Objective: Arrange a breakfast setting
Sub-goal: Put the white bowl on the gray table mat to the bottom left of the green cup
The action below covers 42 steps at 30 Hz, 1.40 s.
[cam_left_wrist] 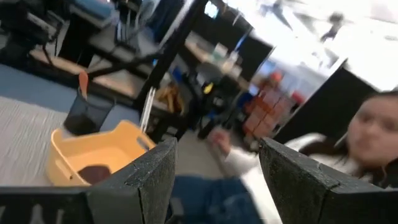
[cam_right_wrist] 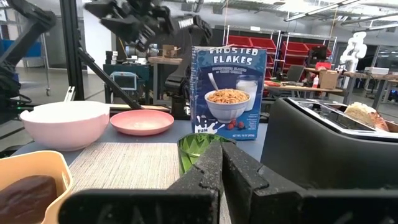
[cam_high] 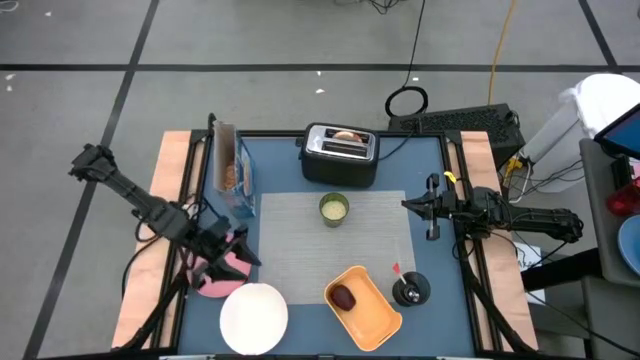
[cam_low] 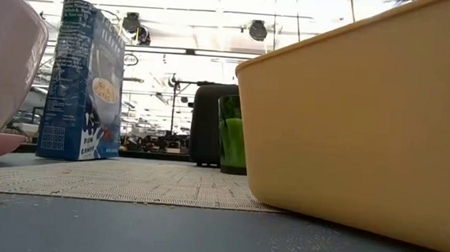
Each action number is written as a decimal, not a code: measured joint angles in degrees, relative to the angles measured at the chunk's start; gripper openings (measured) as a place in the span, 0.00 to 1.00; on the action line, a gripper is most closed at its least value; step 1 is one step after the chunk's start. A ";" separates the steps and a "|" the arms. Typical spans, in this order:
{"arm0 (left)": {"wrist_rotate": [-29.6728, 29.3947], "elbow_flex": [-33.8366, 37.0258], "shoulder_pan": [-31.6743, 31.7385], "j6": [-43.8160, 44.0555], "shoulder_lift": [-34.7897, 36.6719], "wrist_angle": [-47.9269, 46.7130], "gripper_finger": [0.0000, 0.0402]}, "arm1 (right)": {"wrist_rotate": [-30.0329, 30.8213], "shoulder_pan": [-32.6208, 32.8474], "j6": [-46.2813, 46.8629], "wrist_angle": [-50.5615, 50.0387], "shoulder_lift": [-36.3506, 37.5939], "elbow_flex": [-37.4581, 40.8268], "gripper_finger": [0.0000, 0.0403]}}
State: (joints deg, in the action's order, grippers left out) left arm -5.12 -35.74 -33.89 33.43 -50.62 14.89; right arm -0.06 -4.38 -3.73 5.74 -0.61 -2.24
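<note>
A grey placemat [cam_high: 350, 240] lies mid-table, and the small pale-green cup [cam_high: 334, 208] stands on its far part. Left of the mat, the pink plate [cam_high: 215, 278] and the white bowl [cam_high: 253, 318] sit on the table by the near edge. A dark-brown round bread piece [cam_high: 343, 297] lies in the orange tray [cam_high: 375, 318]. My left gripper [cam_high: 238, 255] hangs open above the plate's right side; its fingers [cam_left_wrist: 149, 180] have nothing between them. My right gripper [cam_high: 408, 205] waits shut at the mat's right edge, pointing left.
A black-and-silver toaster [cam_high: 340, 155] with a pale slice in its slot stands at the far edge. A blue cereal box [cam_high: 230, 165] stands upright at the far left. A small black object [cam_high: 410, 290] sits right of the tray. A person shows beyond the table in the left wrist view.
</note>
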 joint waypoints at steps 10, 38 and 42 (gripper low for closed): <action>-6.13 -19.87 -4.08 -1.30 -16.29 -25.79 0.58 | 0.00 -0.01 0.00 0.00 0.00 0.00 0.00; -8.45 -32.08 -3.63 2.37 -36.04 -57.67 0.58 | -0.02 0.00 0.00 0.00 0.00 0.00 0.00; -7.47 -32.08 -3.26 1.36 -38.30 -58.26 0.58 | -0.02 0.00 0.00 0.00 0.01 0.00 0.00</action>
State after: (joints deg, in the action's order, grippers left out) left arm -12.59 -67.81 -37.15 34.79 -88.92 -43.37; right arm -0.08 -4.38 -3.73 5.74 -0.60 -2.24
